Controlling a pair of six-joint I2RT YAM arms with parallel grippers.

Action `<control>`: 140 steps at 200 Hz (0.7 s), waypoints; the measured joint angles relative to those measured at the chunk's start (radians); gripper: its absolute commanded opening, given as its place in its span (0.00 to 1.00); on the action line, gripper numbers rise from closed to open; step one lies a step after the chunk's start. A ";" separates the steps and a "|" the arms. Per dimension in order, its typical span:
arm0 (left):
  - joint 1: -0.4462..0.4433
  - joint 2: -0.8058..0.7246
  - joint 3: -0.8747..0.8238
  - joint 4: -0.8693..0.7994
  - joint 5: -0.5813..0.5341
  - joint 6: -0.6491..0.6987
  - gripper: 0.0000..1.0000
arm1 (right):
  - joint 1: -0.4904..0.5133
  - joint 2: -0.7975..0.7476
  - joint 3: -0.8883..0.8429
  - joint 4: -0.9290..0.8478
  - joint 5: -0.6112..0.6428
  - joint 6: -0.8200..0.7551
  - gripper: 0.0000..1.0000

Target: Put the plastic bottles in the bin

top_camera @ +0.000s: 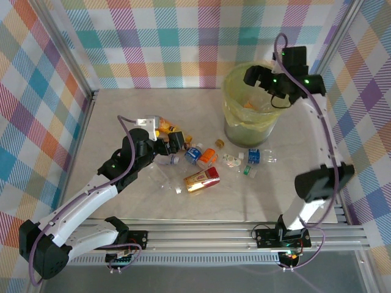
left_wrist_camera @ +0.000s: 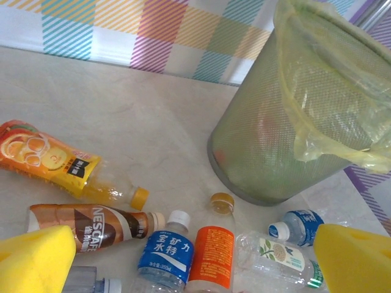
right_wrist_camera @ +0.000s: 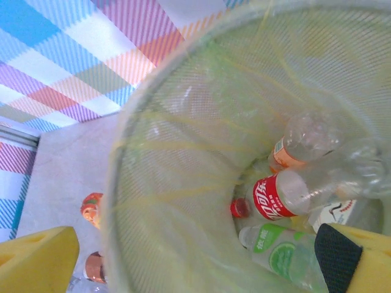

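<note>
Upright at right on the table (left_wrist_camera: 122, 104): mesh bin (left_wrist_camera: 275, 140), lined with a yellow-green bag (left_wrist_camera: 330, 91). Lying by its foot, left to right: orange juice bottle (left_wrist_camera: 49, 159), brown Nescafe bottle (left_wrist_camera: 91, 226), blue-labelled water bottle (left_wrist_camera: 165, 253), orange-labelled bottle (left_wrist_camera: 212, 253), crumpled clear bottle (left_wrist_camera: 278, 256), small blue-labelled bottle (left_wrist_camera: 299, 226). At the bottom corners, yellow pads (left_wrist_camera: 36, 259) of the left tool (left_wrist_camera: 195, 268), spread wide.

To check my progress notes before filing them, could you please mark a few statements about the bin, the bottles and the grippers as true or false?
1. The bin stands upright on the table. True.
2. The bin is empty. False: several bottles lie inside, among them a red-label bottle.
3. The right gripper holds a bottle over the bin. False: it is open and empty.
4. The left gripper is open over bottles lying on the table, among them a blue-label bottle. True.
</note>
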 measured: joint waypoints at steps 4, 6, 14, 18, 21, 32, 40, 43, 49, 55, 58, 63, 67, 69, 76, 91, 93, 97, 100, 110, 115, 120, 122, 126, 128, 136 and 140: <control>0.000 0.000 0.000 -0.001 -0.007 -0.003 1.00 | 0.002 -0.026 -0.019 0.000 0.003 -0.002 1.00; 0.000 0.000 0.000 -0.002 -0.011 -0.005 1.00 | 0.004 -0.043 -0.030 0.000 0.008 -0.003 1.00; 0.000 0.000 0.000 -0.002 -0.024 -0.016 1.00 | 0.009 -0.101 -0.074 -0.002 0.021 -0.007 1.00; 0.000 0.000 0.000 -0.004 -0.031 -0.019 1.00 | 0.014 -0.129 -0.099 -0.003 0.029 -0.010 1.00; 0.000 0.000 0.000 -0.005 -0.035 -0.023 1.00 | 0.019 -0.150 -0.116 -0.002 0.038 -0.011 1.00; 0.000 0.000 0.000 -0.017 -0.055 -0.034 1.00 | 0.048 -0.217 -0.180 -0.007 0.067 -0.019 1.00; 0.000 0.000 0.000 -0.029 -0.070 -0.045 1.00 | 0.084 -0.264 -0.227 -0.009 0.102 -0.022 1.00; 0.000 0.000 0.000 -0.034 -0.077 -0.049 1.00 | 0.101 -0.279 -0.245 -0.009 0.117 -0.023 1.00; 0.000 0.000 0.000 -0.045 -0.089 -0.056 1.00 | 0.142 -0.311 -0.282 -0.013 0.150 -0.025 1.00; 0.000 0.000 0.000 -0.055 -0.101 -0.065 1.00 | 0.182 -0.336 -0.314 -0.019 0.178 -0.025 1.00; 0.000 0.000 0.000 -0.060 -0.106 -0.069 1.00 | 0.199 -0.346 -0.327 -0.023 0.190 -0.025 1.00; 0.000 0.001 0.000 -0.069 -0.116 -0.076 1.00 | 0.236 -0.364 -0.352 -0.029 0.217 -0.024 1.00; 0.000 0.001 0.000 -0.077 -0.124 -0.082 1.00 | 0.261 -0.375 -0.368 -0.033 0.234 -0.022 1.00; 0.000 0.001 0.000 -0.078 -0.126 -0.084 1.00 | 0.276 -0.381 -0.378 -0.035 0.245 -0.020 1.00; 0.003 0.003 0.000 -0.090 -0.136 -0.097 1.00 | 0.326 -0.399 -0.410 -0.044 0.280 -0.014 1.00; 0.011 0.007 0.000 -0.113 -0.151 -0.116 1.00 | 0.417 -0.428 -0.476 -0.061 0.351 0.012 1.00; 0.013 0.008 0.000 -0.116 -0.153 -0.119 1.00 | 0.429 -0.430 -0.486 -0.064 0.360 0.017 1.00; 0.015 0.010 0.000 -0.120 -0.155 -0.124 1.00 | 0.449 -0.434 -0.499 -0.069 0.376 0.026 1.00; 0.016 0.011 0.000 -0.123 -0.156 -0.127 1.00 | 0.467 -0.435 -0.512 -0.076 0.390 0.034 1.00; 0.023 0.017 0.000 -0.133 -0.156 -0.136 1.00 | 0.516 -0.433 -0.541 -0.097 0.425 0.057 1.00; 0.026 0.020 0.000 -0.135 -0.155 -0.141 1.00 | 0.538 -0.428 -0.556 -0.105 0.439 0.068 1.00; 0.029 0.023 0.000 -0.136 -0.156 -0.146 1.00 | 0.558 -0.422 -0.570 -0.116 0.451 0.079 1.00; 0.029 0.024 0.000 -0.136 -0.155 -0.146 1.00 | 0.566 -0.419 -0.576 -0.118 0.454 0.082 1.00; 0.032 0.026 0.000 -0.138 -0.155 -0.150 1.00 | 0.577 -0.414 -0.587 -0.123 0.461 0.088 1.00; 0.033 0.027 0.000 -0.138 -0.155 -0.151 1.00 | 0.583 -0.410 -0.594 -0.125 0.462 0.090 1.00; 0.037 0.031 0.000 -0.140 -0.154 -0.154 1.00 | 0.599 -0.395 -0.617 -0.134 0.467 0.097 1.00; 0.039 0.032 0.000 -0.140 -0.154 -0.155 1.00 | 0.603 -0.386 -0.632 -0.137 0.468 0.101 1.00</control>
